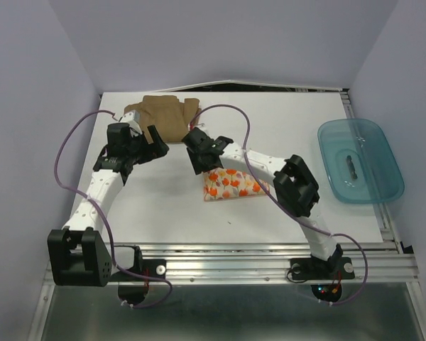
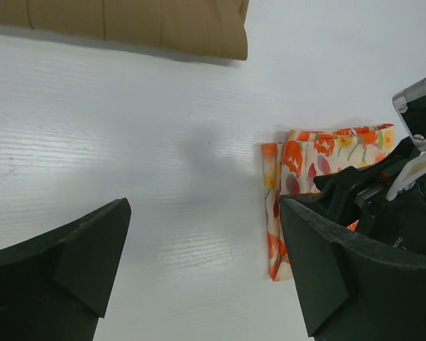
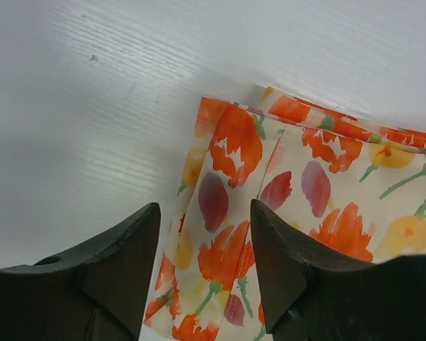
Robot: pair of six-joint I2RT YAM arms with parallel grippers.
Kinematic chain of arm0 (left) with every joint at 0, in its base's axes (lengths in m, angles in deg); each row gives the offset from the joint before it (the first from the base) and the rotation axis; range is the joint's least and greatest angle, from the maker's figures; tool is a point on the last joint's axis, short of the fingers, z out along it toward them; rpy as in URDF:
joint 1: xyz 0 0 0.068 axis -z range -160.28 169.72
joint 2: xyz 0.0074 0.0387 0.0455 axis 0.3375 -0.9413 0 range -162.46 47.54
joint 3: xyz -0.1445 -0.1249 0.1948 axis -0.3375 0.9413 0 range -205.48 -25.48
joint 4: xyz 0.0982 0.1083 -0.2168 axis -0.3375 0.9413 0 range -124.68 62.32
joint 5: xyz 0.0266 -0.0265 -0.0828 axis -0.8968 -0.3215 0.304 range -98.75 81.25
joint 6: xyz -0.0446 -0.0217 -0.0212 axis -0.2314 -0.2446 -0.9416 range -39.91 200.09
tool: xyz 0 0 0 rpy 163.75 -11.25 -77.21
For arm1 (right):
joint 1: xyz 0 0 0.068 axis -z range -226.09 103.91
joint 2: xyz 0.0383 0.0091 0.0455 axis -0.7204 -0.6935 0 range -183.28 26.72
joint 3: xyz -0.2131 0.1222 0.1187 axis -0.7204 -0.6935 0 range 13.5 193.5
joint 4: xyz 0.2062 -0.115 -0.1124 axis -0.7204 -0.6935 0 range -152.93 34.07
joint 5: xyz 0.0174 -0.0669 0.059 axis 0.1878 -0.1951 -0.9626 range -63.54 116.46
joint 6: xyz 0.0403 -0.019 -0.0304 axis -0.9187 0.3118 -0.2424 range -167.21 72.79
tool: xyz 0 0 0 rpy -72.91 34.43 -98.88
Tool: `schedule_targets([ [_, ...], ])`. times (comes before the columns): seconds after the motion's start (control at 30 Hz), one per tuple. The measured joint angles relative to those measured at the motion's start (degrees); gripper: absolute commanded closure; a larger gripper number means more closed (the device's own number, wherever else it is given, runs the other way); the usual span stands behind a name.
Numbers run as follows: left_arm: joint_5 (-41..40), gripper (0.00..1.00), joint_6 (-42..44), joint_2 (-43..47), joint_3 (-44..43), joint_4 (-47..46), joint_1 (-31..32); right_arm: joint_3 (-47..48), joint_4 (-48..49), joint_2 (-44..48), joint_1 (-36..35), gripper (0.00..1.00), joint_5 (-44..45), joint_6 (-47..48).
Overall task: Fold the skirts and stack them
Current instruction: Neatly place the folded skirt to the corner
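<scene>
The tan-brown skirt (image 1: 167, 117) lies folded at the table's back left; its edge shows at the top of the left wrist view (image 2: 163, 25). The cream flower-print skirt (image 1: 231, 186) lies folded near the middle and also shows in the left wrist view (image 2: 298, 170). My right gripper (image 1: 201, 165) is open just above the print skirt's left end, fingers straddling its folded edge (image 3: 326, 185); the gripper (image 3: 206, 234) holds nothing. My left gripper (image 1: 155, 145) is open and empty over bare table (image 2: 206, 234), between the two skirts.
A translucent teal plastic tub (image 1: 360, 160) stands at the right edge of the white table (image 1: 284, 121). The right arm's wrist (image 2: 405, 192) fills the right side of the left wrist view, close to the left gripper. Purple cables loop over both arms.
</scene>
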Motion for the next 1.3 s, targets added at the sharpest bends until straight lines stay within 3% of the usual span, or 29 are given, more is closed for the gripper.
schedule_targets([
  [0.27,-2.01,0.01,-0.61,4.46,4.79,-1.9,0.0,5.4,-0.72,-8.0,-0.76,0.47,3.34,-0.42],
  [0.47,-2.4,0.02,-2.8,5.27,8.81,-3.13,0.0,7.82,-0.55,-10.62,-0.79,0.77,5.62,-0.33],
  [0.5,-1.51,0.02,-3.3,5.16,9.44,-3.37,0.0,7.82,-0.57,-10.69,-0.76,0.88,6.01,-0.31],
  [0.57,0.76,0.02,-3.78,4.68,10.86,-4.44,-0.02,7.85,-0.59,-10.71,-0.63,0.99,6.21,-0.28],
  [0.9,18.4,0.01,-6.32,1.57,22.08,-15.39,0.42,8.17,-1.57,-8.92,2.03,0.99,0.83,-0.42],
  [1.3,22.93,0.02,-13.14,-13.38,20.85,-31.17,11.39,13.51,-1.97,-3.32,6.86,0.99,-8.52,-2.16],
])
